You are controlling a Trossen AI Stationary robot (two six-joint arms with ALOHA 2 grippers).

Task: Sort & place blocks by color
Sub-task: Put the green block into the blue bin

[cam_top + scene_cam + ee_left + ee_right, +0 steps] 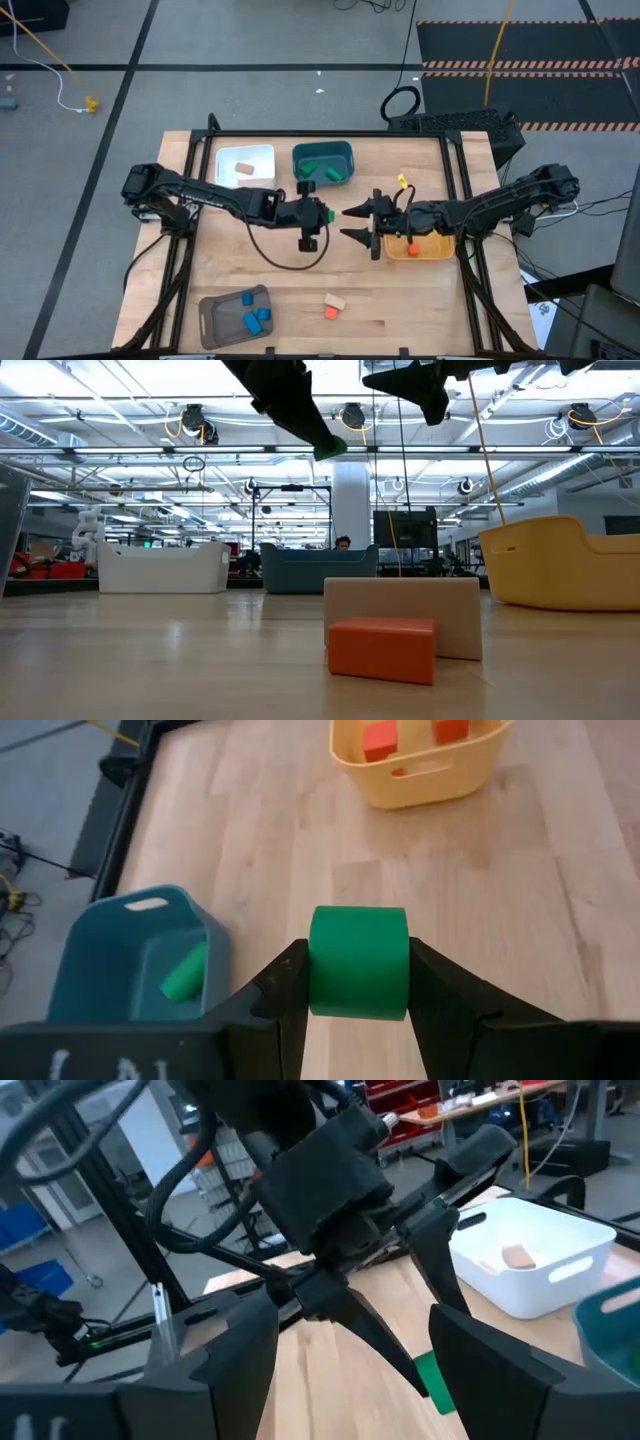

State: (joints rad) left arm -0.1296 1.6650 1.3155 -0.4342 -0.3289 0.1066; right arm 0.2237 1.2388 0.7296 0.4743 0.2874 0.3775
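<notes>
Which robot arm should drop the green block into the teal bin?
The left arm. Its hand already grips the green block, and the teal bin sits just beside it. The right hand is open and empty, by the yellow bin.

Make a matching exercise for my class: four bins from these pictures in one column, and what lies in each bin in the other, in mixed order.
Bins:
1. white bin
2. teal bin
3. yellow bin
4. grey bin

Contents:
A. blue blocks
B. red-orange blocks
C. tan block
D. green blocks

Pairs: 1-C, 2-D, 3-B, 4-A
</notes>
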